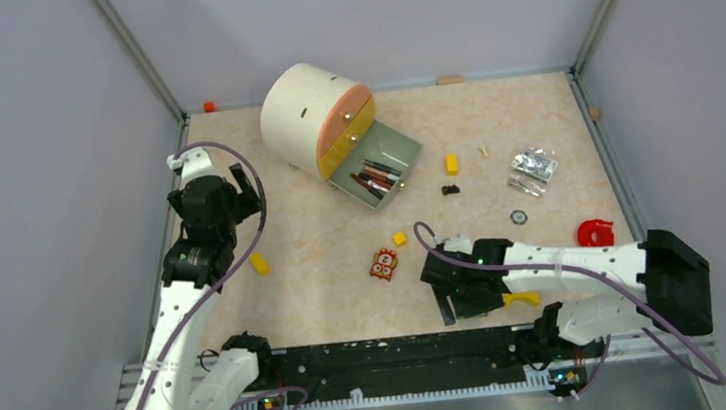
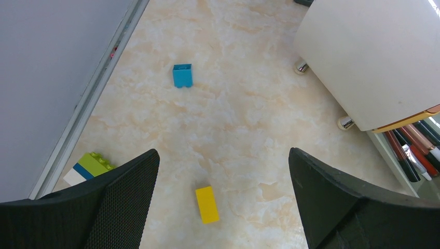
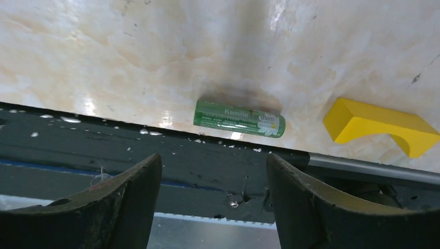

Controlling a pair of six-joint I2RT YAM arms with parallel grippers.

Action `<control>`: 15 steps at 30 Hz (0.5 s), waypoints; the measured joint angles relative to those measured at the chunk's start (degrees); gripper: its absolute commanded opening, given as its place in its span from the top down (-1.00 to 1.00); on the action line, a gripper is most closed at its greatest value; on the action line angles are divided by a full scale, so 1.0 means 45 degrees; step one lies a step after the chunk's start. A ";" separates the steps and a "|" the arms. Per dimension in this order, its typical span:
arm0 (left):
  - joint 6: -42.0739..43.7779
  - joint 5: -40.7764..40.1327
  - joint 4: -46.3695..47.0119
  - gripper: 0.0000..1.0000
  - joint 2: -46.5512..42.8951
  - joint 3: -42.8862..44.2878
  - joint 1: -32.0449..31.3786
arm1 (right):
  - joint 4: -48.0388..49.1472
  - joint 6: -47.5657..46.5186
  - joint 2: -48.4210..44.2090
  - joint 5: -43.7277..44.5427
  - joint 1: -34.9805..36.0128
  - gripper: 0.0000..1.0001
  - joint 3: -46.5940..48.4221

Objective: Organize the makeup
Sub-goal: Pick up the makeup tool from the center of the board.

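Our right tool (image 3: 212,171) hangs released; the green balm tube (image 3: 239,119) lies just ahead, at the desk (image 3: 155,52) edge — light, stiff, slick (we expect rolling); we'd pinch mid-barrel; left tool (image 2: 223,155) released too.

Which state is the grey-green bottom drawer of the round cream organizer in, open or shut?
Open. The grey-green bottom drawer sticks out from the round cream organizer, showing thin makeup sticks lying inside it.
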 measured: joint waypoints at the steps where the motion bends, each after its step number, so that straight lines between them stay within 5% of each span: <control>1: 0.0000 0.0029 0.0005 -0.98 0.0000 0.0000 0.0000 | 0.0015 0.0131 0.0194 0.0078 0.0199 -0.45 -0.0073; 15: 0.0000 0.0078 0.0000 -0.98 -0.0005 0.0000 0.0000 | 0.0369 0.1015 0.1171 0.0476 0.0646 -0.37 -0.1069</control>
